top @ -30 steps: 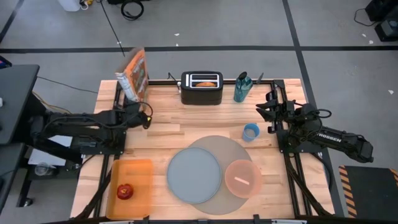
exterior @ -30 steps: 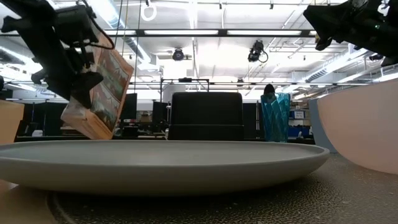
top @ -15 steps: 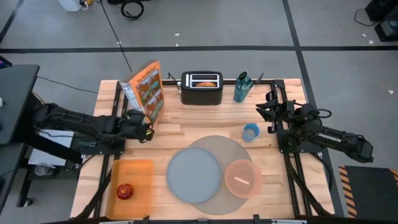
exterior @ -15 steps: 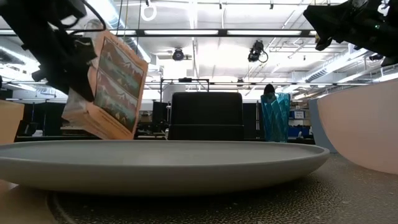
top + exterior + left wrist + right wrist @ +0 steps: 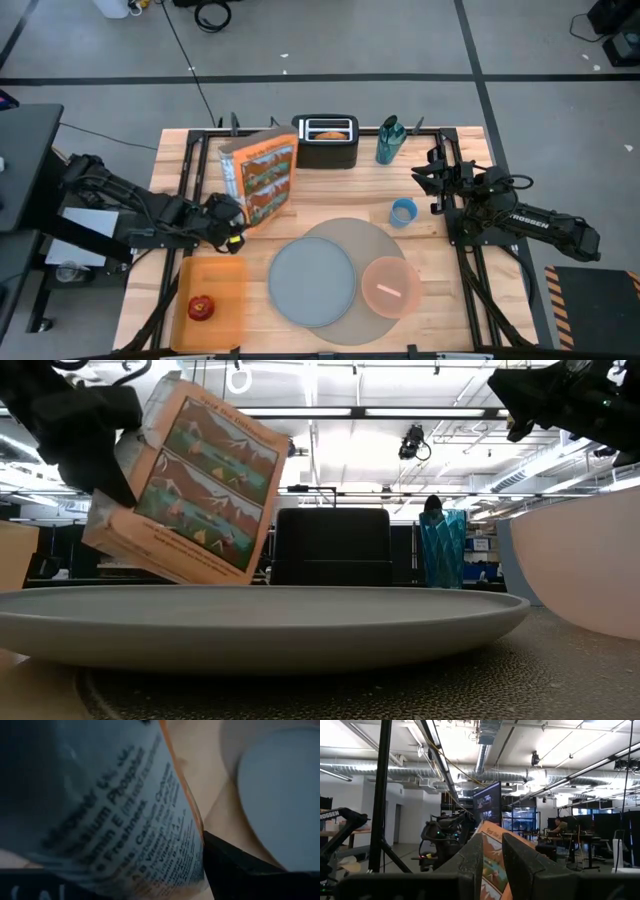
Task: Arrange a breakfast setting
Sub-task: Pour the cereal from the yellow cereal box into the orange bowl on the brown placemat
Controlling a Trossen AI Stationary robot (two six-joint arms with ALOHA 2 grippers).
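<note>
The left claw (image 5: 228,217) grips an orange cereal box (image 5: 260,180) by its lower corner and holds it tilted above the desk (image 5: 330,185), left of centre, just left of the black toaster (image 5: 324,142) at the back edge. From the left wrist camera the box's printed side panel (image 5: 115,820) fills over half the picture, so only one dark fingertip (image 5: 235,870) shows pressed against it; the other is hidden. A bagel (image 5: 330,132) peeks from the toaster slot, mostly concealed.

The big round grey mat (image 5: 375,240) lies toward the front edge, right of centre, carrying the grey-blue plate (image 5: 311,282) on its left half and the translucent pink bowl (image 5: 389,287) on its right rim. A pale object inside the bowl is too faint to identify. The small blue cup (image 5: 403,212) stands on bare wood just beyond the mat. A teal cup of utensils stands at the back edge, right of the toaster. In the front left corner, the flat orange tray (image 5: 225,275) holds the red apple (image 5: 201,307).

The right claw (image 5: 436,178) waits over the desk's right edge; its fingers (image 5: 475,860) sit almost together with a thin slit between them, holding nothing.
</note>
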